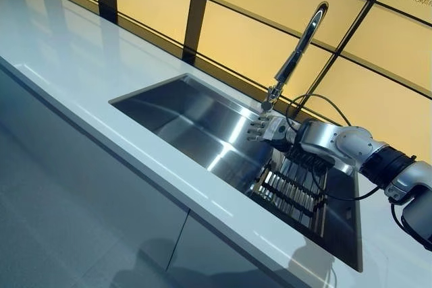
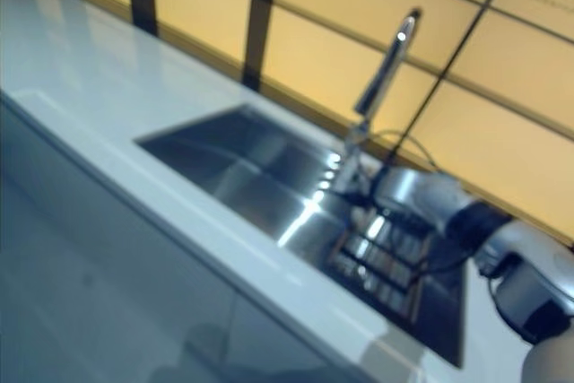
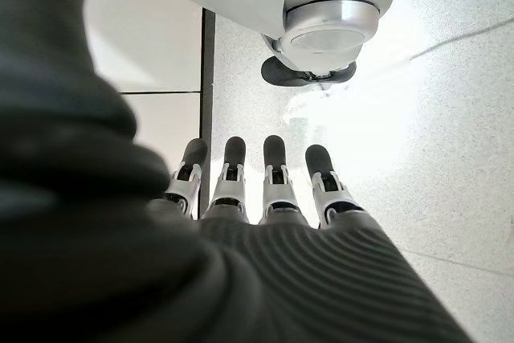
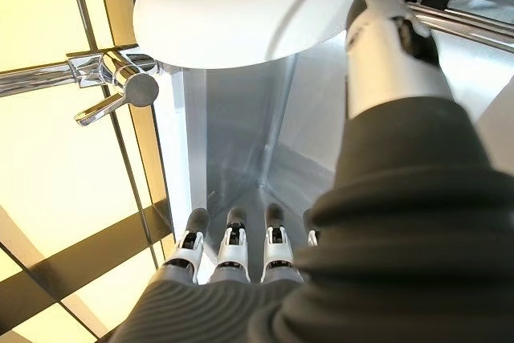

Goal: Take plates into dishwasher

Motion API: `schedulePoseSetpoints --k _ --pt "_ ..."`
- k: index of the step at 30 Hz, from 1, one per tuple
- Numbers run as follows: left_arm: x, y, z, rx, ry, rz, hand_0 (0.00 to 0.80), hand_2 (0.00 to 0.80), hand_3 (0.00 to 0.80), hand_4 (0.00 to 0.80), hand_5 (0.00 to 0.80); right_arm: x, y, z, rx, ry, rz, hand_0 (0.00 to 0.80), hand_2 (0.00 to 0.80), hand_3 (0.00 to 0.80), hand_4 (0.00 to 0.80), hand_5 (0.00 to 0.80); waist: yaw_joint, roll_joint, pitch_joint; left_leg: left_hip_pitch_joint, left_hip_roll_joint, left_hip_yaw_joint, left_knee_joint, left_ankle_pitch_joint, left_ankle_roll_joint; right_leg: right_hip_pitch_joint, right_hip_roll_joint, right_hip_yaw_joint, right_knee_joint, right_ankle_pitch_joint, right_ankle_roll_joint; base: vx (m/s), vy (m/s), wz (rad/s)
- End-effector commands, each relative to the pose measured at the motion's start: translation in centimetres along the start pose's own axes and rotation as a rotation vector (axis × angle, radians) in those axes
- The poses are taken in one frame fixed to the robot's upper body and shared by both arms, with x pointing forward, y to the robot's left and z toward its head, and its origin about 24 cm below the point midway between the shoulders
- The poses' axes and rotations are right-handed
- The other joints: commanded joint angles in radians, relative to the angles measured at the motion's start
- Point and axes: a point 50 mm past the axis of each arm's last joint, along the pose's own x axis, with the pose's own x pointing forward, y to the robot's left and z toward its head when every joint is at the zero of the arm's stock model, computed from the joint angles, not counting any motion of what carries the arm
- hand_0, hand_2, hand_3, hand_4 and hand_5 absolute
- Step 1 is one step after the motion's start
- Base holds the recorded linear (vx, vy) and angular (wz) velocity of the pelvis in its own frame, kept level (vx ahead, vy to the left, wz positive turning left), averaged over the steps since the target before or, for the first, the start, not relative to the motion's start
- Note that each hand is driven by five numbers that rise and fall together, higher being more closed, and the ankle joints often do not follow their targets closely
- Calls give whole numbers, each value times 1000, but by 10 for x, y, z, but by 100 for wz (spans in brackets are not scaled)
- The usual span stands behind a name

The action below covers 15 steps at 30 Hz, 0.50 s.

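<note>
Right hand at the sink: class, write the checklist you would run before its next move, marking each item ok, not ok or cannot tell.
1. Plate found: ok. A white plate shows just past the right hand.
2. Grip on the plate: not ok. The fingers are straight and only the thumb touches it.
3. Faucet clearance: cannot tell. The faucet stands close above the hand, over the sink.
4. Left hand free: ok. The left hand is open, empty, and points at the floor.
5. Dishwasher located: not ok. No view shows one.
</note>
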Motion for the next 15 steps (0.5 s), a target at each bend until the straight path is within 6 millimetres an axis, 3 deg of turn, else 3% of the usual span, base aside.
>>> schedulePoseSetpoints --k 1,15 --pt "3 14 13 25 -48 44 0 0 0 0 0 -10 -4 -29 -10 113 8 0 0 0 0 0 12 -5 8 -27 15 -20 -5 -12 32 30 3 -15 16 -22 46 0 0 0" --pt "4 16 17 8 -69 53 0 0 0 0 0 -14 19 -33 36 161 57 0 0 0 0 0 10 5 24 -44 8 -22 -1 -9 35 14 -4 -21 23 -19 47 -2 0 0"
